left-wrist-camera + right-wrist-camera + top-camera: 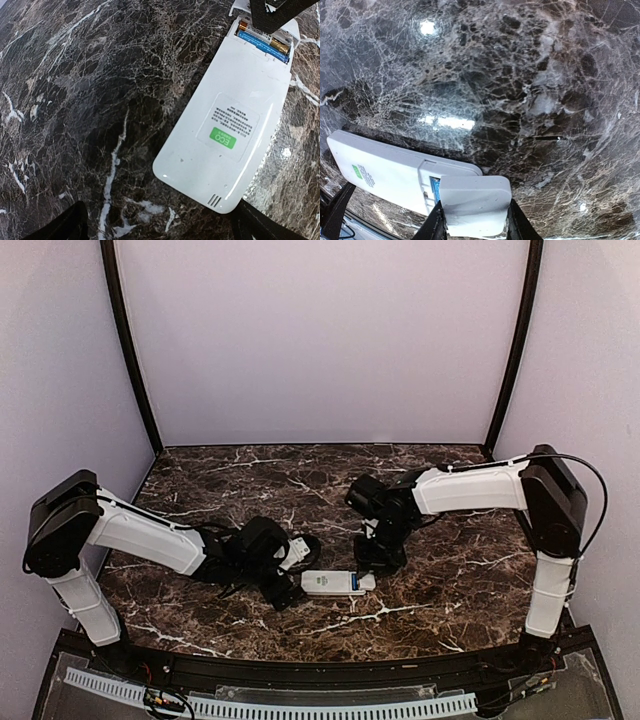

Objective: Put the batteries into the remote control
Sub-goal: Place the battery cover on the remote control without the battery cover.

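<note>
Remote control [230,125] face down, batteries [260,42] seated, right tool [476,226] gripping white cover [475,200]

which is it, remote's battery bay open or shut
Open: batteries show in the remote control; the right gripper holds the cover.

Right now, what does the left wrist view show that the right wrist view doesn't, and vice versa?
Only left wrist: the batteries' gold ends in the open compartment, and slots at the remote's end. Only right wrist: most of the white cover clamped in the right pincer. Both: the remote lying back-up on the marble table, its green label, some blue battery.
</note>
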`<state>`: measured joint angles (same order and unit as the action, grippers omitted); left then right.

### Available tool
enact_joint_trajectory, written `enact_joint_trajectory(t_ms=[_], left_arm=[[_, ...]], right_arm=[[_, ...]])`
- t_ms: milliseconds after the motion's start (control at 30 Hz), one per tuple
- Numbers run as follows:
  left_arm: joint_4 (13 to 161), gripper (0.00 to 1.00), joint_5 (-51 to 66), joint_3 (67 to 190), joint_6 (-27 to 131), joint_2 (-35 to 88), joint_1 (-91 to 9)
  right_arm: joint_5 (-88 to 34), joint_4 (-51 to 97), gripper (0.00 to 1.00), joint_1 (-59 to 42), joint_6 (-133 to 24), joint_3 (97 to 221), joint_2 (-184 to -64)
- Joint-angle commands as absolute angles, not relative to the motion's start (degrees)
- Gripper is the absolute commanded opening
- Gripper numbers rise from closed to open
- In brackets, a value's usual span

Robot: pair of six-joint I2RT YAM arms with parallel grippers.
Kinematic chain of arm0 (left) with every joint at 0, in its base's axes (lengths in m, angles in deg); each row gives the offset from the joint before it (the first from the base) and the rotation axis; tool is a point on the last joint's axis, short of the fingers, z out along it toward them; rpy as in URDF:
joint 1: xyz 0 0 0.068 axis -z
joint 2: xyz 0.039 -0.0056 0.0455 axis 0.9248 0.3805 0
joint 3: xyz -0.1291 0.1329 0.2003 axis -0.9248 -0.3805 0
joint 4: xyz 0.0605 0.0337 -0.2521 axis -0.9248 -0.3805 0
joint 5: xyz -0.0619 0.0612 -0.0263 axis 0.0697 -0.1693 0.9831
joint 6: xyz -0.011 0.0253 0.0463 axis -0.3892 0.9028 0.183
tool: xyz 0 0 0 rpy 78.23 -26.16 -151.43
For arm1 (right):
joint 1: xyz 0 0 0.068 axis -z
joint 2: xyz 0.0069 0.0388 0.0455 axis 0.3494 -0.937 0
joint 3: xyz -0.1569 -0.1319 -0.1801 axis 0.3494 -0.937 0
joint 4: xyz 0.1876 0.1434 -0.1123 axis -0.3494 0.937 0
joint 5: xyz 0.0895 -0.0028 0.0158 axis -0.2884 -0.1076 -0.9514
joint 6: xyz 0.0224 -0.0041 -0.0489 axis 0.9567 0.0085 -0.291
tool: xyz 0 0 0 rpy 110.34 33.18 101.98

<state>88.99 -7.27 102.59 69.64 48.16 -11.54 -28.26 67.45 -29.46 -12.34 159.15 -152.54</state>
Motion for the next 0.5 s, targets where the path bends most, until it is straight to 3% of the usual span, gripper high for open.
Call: enact_joint_trajectory(t_ms=[0, 467], left_arm=[[89.00, 0.99, -6.83, 101.06, 70.48, 47.33, -11.85], [89.50, 0.99, -6.39, 100.82, 70.48, 47.43, -11.91]], right_arm=[[-26.65, 68.33, 0.22, -30.05, -11.48, 161.02, -153.77], [-26.01, 70.28, 0.23, -31.40, -11.34, 161.67, -155.11]])
